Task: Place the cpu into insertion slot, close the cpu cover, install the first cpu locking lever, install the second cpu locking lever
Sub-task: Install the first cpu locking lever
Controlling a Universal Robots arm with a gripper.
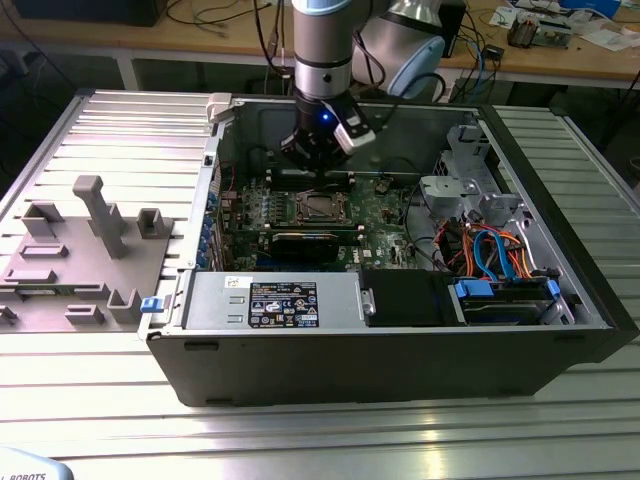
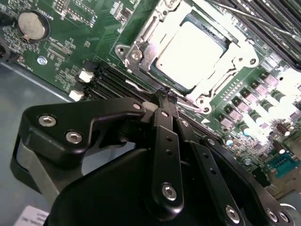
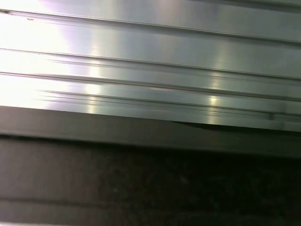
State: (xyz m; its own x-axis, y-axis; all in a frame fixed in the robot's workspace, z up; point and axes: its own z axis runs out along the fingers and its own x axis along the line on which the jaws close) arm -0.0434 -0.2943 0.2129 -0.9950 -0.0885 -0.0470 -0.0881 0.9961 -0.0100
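In the second wrist view the cpu [image 2: 195, 52] lies flat in the insertion slot [image 2: 162, 77] on the green circuit board [image 2: 70, 47], its silver top glaring. The cpu cover [image 2: 141, 44] lies down around it as a silvery frame. My gripper [image 2: 168, 94] is shut, its black fingertips pressed together right at the socket's edge. A thin metal lever rod [image 2: 136, 86] runs along that edge beside the tips. In the exterior view my gripper [image 1: 318, 160] hangs inside the open computer case, just behind the socket [image 1: 320, 207].
A long black card [image 1: 305, 243] lies in front of the socket, and the power supply [image 1: 270, 303] fills the case front. A drive cage [image 1: 470, 190] and coloured cables [image 1: 490, 250] crowd the exterior view's right. A grey fixture [image 1: 90, 250] stands outside the case.
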